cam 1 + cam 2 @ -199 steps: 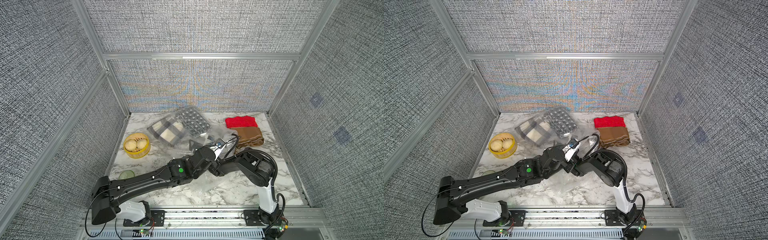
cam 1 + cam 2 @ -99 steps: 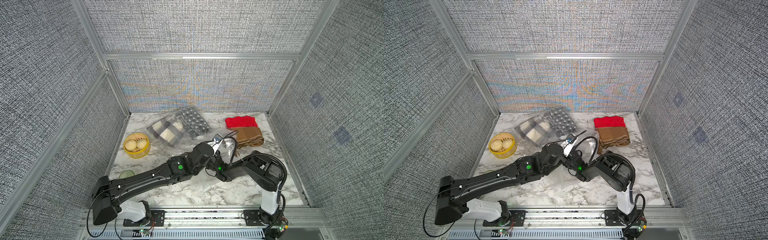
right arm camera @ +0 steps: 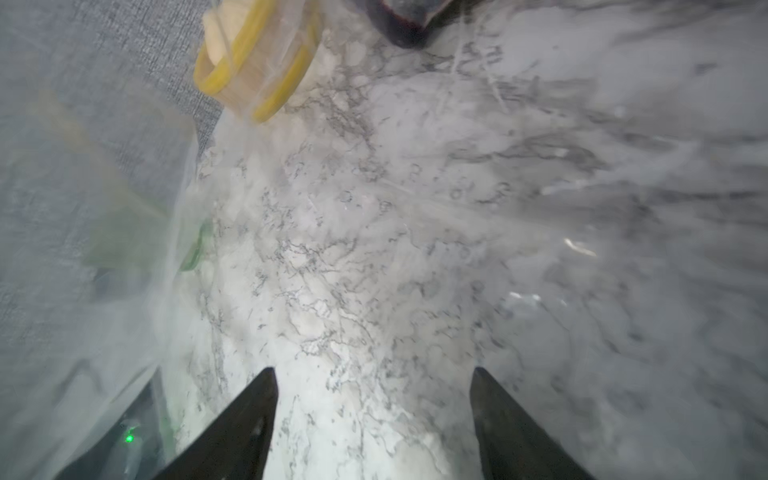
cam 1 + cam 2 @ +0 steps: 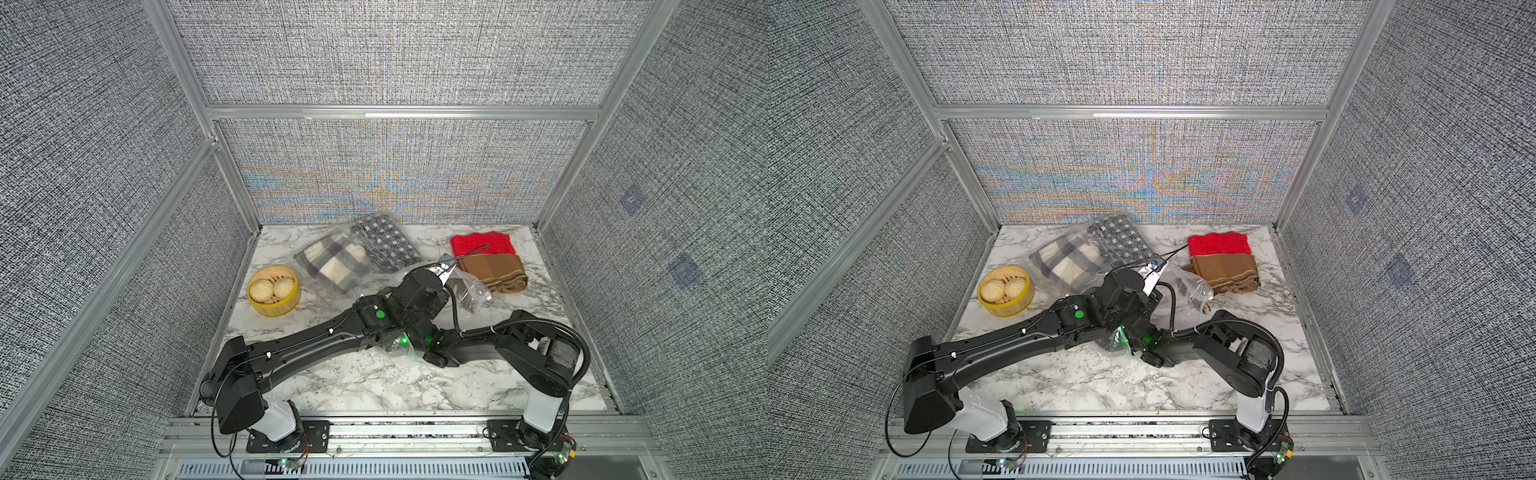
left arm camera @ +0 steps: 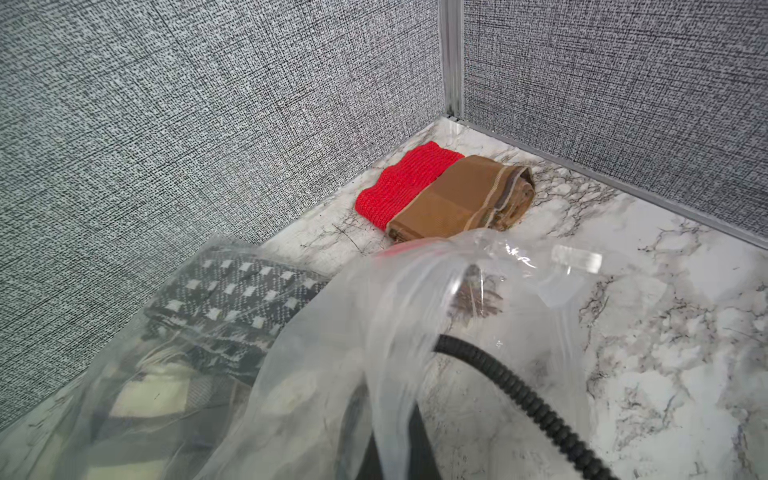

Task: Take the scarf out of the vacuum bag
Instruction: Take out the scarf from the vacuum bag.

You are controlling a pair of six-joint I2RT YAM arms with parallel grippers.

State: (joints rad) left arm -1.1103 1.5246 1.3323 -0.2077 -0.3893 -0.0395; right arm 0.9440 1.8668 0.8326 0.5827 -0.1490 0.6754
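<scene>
The clear vacuum bag (image 4: 332, 286) lies at the back middle in both top views. Inside it are a folded plaid scarf (image 4: 336, 266) and a black-and-white checked scarf (image 4: 386, 245). A loose end of the bag (image 5: 374, 311) drapes over my left gripper (image 5: 392, 461), which is shut on a fold of the plastic. In a top view that gripper (image 4: 451, 282) points to the back right corner. My right gripper (image 3: 372, 374) is open, low over the marble. Bag film blurs its view. From above it (image 4: 397, 345) sits under the left forearm.
A red knit cloth (image 4: 482, 245) and a brown scarf (image 4: 494, 270) lie outside the bag at the back right. A bamboo steamer (image 4: 273, 291) with buns stands at the left. A black ribbed cable (image 5: 519, 395) crosses beside the bag. Walls enclose three sides.
My right arm has swung toward the front and its gripper has slid left beneath the left forearm, jaws narrowing a little. The left gripper has stayed shut on the bag.
</scene>
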